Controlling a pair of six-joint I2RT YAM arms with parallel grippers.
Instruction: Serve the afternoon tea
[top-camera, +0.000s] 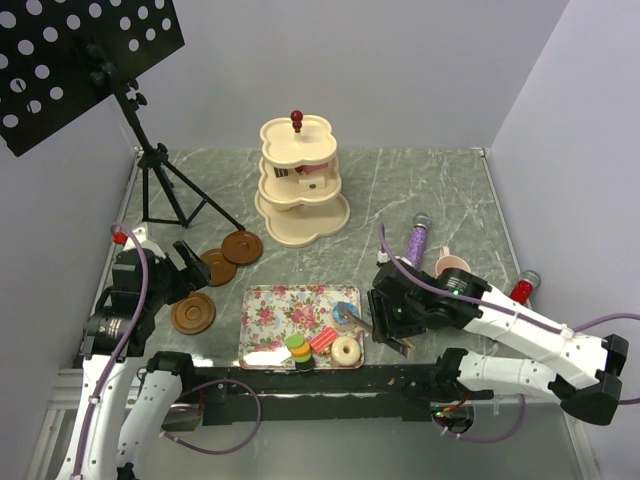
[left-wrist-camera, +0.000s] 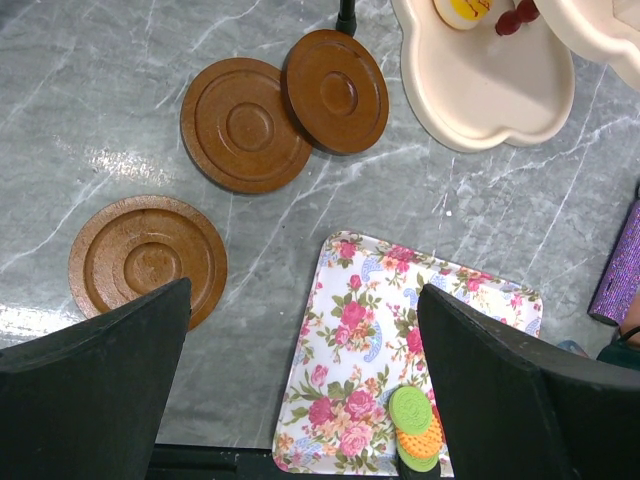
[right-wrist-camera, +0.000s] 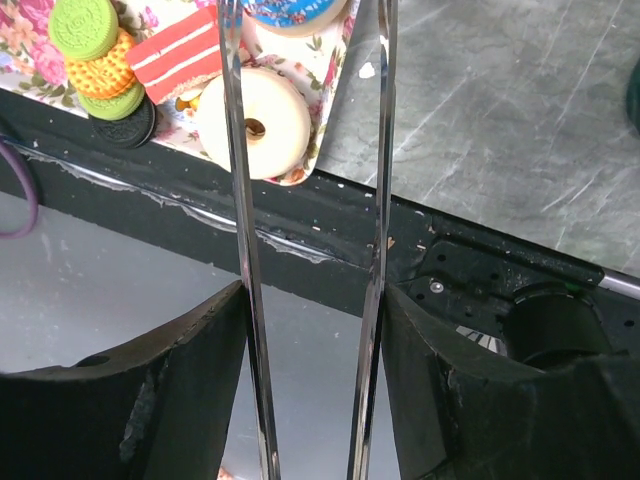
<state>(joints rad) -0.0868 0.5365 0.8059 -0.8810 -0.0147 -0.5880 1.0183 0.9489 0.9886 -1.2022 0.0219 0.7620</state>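
The left pincer (left-wrist-camera: 305, 300) is spread wide and holds nothing. One brown saucer (left-wrist-camera: 145, 260) lies partly under one of its fingers. Two more saucers (left-wrist-camera: 245, 125) lie farther ahead, one overlapping the other. The flowery tray (left-wrist-camera: 350, 320) lies under its gap.

The right pincer (right-wrist-camera: 312, 295) is pinching shiny tongs (right-wrist-camera: 237, 150). Out along the tongs, on the tray's corner, sit a cream doughnut (right-wrist-camera: 285, 125), a striped cake slice (right-wrist-camera: 180, 58) and stacked macarons (right-wrist-camera: 95, 55). The cream stand (top-camera: 300, 180) stands well ahead of both pincers.
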